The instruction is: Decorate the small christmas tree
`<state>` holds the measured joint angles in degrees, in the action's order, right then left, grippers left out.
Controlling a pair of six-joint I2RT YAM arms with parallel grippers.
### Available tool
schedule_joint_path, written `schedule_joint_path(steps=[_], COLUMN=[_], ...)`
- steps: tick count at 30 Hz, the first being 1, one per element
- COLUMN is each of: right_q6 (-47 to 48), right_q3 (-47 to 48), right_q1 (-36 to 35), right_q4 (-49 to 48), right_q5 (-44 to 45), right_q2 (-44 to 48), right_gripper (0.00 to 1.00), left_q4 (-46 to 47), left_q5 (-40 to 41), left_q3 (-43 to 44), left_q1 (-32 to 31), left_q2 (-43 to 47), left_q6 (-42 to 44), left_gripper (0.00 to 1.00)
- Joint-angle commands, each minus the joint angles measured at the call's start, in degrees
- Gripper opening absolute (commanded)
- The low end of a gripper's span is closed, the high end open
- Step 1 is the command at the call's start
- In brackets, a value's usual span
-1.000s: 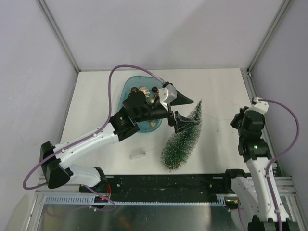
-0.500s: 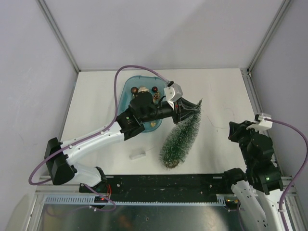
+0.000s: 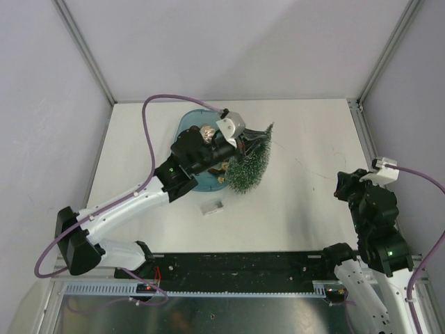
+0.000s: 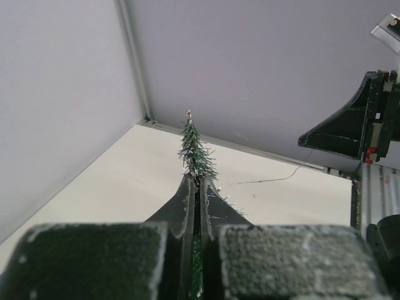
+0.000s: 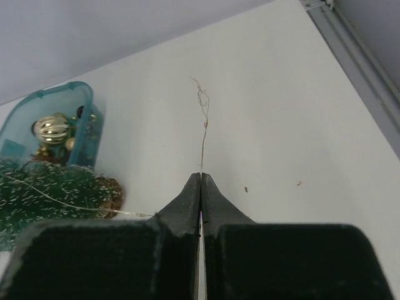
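The small christmas tree (image 3: 250,163) hangs tilted, its base over the near right rim of the teal tray (image 3: 185,126) and its tip pointing to the back. My left gripper (image 3: 249,142) is shut on its upper part; in the left wrist view the frosty tip (image 4: 195,150) sticks out past the closed jaws of the left gripper (image 4: 197,179). At the right, my right gripper (image 3: 341,181) is shut on a thin wire (image 5: 203,119) that leaves its tips (image 5: 200,175) across the table. Another stretch of wire runs over the tree (image 5: 50,194).
The tray (image 5: 84,100) holds gold and brown ornaments (image 5: 53,128). A small clear box (image 3: 212,207) lies on the table in front of the tree. Grey walls with metal posts close the table at the back and sides.
My left gripper has shut on the tree and swung it up and left toward the tray. The small box has shifted slightly right. The right arm has drawn back a little.
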<state>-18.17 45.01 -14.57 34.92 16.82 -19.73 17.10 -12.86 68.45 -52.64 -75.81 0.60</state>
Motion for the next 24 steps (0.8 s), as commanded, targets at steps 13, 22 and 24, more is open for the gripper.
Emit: schedule_joint_path(steps=[13, 22, 24], right_q6=[6.8, 6.0, 6.2], right_q3=[3.3, -0.3, -0.6], right_q1=[-0.3, 0.1, -0.4], right_q4=[1.5, -0.7, -1.1], right_q5=[-37.3, -53.5, -54.0], right_q2=[0.5, 0.1, -1.9], right_gripper=[0.00, 0.00, 0.00], left_q4=[7.1, 5.3, 4.1], left_q5=[7.7, 7.3, 7.4], left_q3=[-3.7, 7.0, 10.5], left_q1=[3.8, 0.6, 0.3], left_q2=[3.4, -5.6, -7.7], left_q6=[-1.5, -1.8, -2.2], left_gripper=[0.00, 0.00, 0.00])
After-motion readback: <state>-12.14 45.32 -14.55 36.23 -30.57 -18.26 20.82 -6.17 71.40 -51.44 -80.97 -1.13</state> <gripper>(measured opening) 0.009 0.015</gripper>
